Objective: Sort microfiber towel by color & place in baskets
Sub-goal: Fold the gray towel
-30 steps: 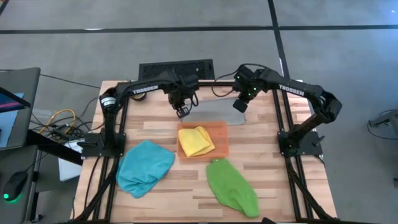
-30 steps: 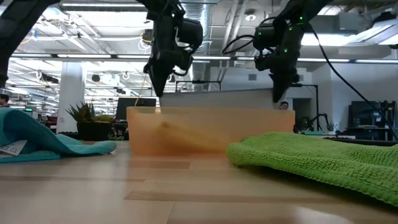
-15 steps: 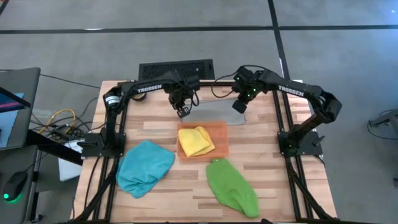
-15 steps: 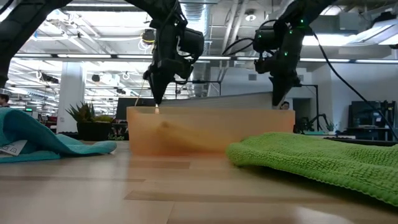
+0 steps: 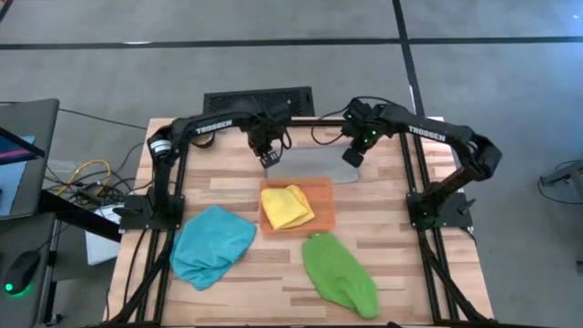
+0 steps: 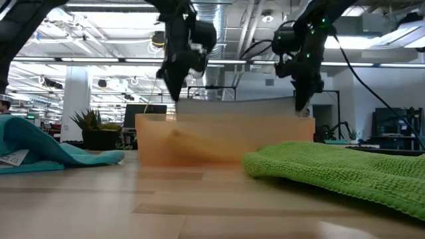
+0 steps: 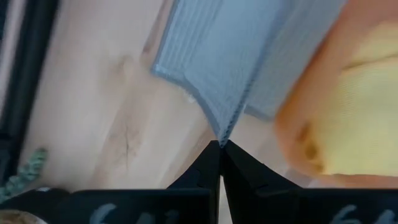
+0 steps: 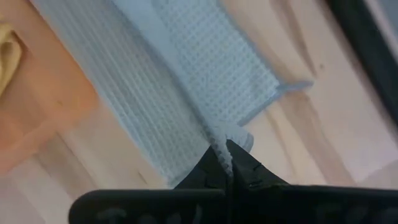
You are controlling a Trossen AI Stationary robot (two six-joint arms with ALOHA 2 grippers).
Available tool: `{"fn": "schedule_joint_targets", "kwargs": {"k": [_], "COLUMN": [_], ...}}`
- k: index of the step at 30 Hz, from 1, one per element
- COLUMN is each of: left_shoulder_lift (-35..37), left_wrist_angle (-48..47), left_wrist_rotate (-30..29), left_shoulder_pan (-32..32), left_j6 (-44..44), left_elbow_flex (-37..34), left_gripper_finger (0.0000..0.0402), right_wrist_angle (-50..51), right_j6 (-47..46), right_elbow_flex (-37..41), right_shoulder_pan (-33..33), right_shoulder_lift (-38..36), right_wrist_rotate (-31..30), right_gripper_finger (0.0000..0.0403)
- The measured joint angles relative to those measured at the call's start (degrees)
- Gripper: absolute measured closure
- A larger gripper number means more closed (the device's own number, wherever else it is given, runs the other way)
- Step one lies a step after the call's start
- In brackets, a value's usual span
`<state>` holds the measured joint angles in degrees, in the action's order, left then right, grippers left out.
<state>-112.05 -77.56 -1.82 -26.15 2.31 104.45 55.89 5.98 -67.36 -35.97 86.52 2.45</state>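
Note:
A grey towel (image 5: 310, 168) stretches between my two grippers at the table's far side, just behind the orange tray (image 5: 324, 211). A yellow towel (image 5: 286, 206) lies folded in the tray. A blue towel (image 5: 211, 244) lies bunched at the near left and a green towel (image 5: 339, 271) at the near right. My left gripper (image 5: 269, 158) is shut on the grey towel's left end and my right gripper (image 5: 352, 157) on its right end. In the low view the grey towel (image 6: 236, 105) shows as a band above the tray (image 6: 219, 138). My left gripper pinches the grey towel's raised left-end edge (image 7: 225, 132) between its two shut fingers, from above, pointing down. The cloth falls away on both sides below the fingers. My right gripper pinches the towel's right-end edge (image 8: 217, 140) between its shut fingers, from above. The cloth spreads out below it toward the table.
A small potted plant (image 6: 86, 123) stands at the far left beyond the table. A dark keyboard-like panel (image 5: 258, 100) lies at the table's far edge. The arm frames (image 5: 159, 210) stand along both sides. Bare wood (image 5: 273, 273) shows between the blue and green towels.
My left gripper has moved a little toward the table's far edge, dipping and then rising, with the grey towel's left end. The towel's top edge, slanted down at the left half a second ago, runs level now between the two grippers.

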Motion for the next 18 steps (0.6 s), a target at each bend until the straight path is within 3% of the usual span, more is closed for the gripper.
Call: {"fn": "schedule_joint_targets", "kwargs": {"k": [10, 18], "left_shoulder_lift": [5.8, 6.7], "left_wrist_angle": [-6.0, -7.9], "left_wrist_rotate": [0.8, 8.4], "left_shoulder_pan": [4.6, 11.0], "left_j6": [5.2, 5.3], "left_elbow_flex": [1.1, 1.1], "left_gripper_finger": [0.0401, 0.0401], "right_wrist_angle": [7.6, 11.2], "right_j6": [-3.3, -4.9], "right_elbow_flex": [-3.4, -3.5], "right_shoulder_pan": [4.3, 10.8], "right_shoulder_lift": [-8.3, -12.5], "right_wrist_rotate": [1.4, 6.3], "right_gripper_finger": [0.0395, 0.0395]}}
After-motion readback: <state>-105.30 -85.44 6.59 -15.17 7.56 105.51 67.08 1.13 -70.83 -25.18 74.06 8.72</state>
